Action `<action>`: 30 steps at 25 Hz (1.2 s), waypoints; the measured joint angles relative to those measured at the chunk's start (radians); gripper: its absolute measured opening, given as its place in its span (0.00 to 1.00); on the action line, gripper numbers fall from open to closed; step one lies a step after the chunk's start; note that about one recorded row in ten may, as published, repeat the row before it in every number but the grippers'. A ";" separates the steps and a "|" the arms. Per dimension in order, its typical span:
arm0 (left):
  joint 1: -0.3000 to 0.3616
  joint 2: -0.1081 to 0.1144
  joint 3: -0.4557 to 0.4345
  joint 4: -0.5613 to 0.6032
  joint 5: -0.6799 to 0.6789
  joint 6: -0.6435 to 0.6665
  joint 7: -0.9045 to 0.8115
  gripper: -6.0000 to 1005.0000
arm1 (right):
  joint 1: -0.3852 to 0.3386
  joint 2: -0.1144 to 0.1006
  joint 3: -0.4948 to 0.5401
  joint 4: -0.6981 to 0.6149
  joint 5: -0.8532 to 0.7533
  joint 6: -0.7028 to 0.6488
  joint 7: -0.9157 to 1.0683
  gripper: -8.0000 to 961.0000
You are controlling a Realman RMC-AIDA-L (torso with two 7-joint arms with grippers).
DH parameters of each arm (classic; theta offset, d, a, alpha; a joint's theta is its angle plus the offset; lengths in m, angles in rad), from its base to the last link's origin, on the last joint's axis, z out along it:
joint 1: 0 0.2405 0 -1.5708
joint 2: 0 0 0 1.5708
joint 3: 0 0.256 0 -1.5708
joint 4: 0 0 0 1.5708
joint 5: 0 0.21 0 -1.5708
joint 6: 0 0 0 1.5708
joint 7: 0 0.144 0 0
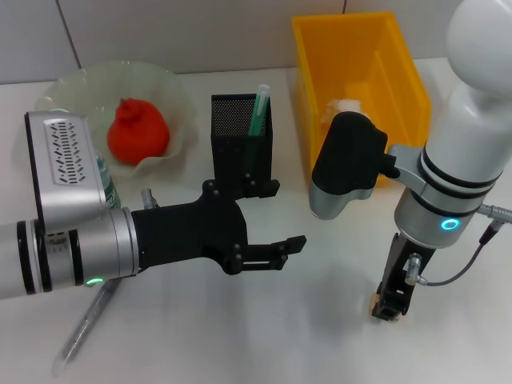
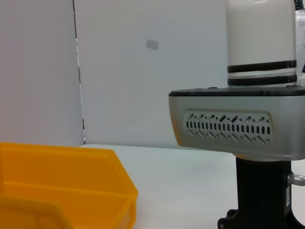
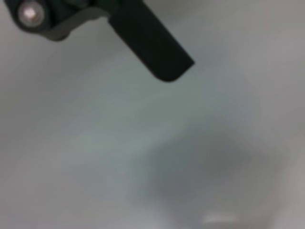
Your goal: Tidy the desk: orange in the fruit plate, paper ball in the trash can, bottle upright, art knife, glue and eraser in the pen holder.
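Right gripper (image 1: 390, 309) points straight down at the desk (image 1: 320, 336), jaws pinching a small tan eraser (image 1: 378, 307) at the surface. Left gripper (image 1: 276, 250) hovers mid-desk, fingers spread, holding nothing. Orange (image 1: 138, 132) sits in the fruit plate (image 1: 172, 88); paper ball (image 1: 346, 107) lies in the trash can (image 1: 400, 64) (pen holder (image 1: 241, 136) between them).

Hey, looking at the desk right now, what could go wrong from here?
1. The right gripper points straight down at the small tan rectangular eraser on the white desk; a slightly off grasp might squeeze the eraser out sideways.
2. The left gripper hovers open near the tall square black mesh pen holder; a careless swing may tip it.
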 joint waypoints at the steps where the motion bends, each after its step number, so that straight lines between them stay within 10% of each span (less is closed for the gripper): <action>1: 0.000 0.000 0.000 0.000 0.000 0.000 0.000 0.84 | 0.000 0.000 0.000 -0.001 0.000 0.000 0.000 0.27; 30: -0.006 -0.001 -0.004 -0.003 -0.004 0.000 0.011 0.84 | -0.122 -0.008 0.178 -0.287 -0.092 0.055 -0.023 0.27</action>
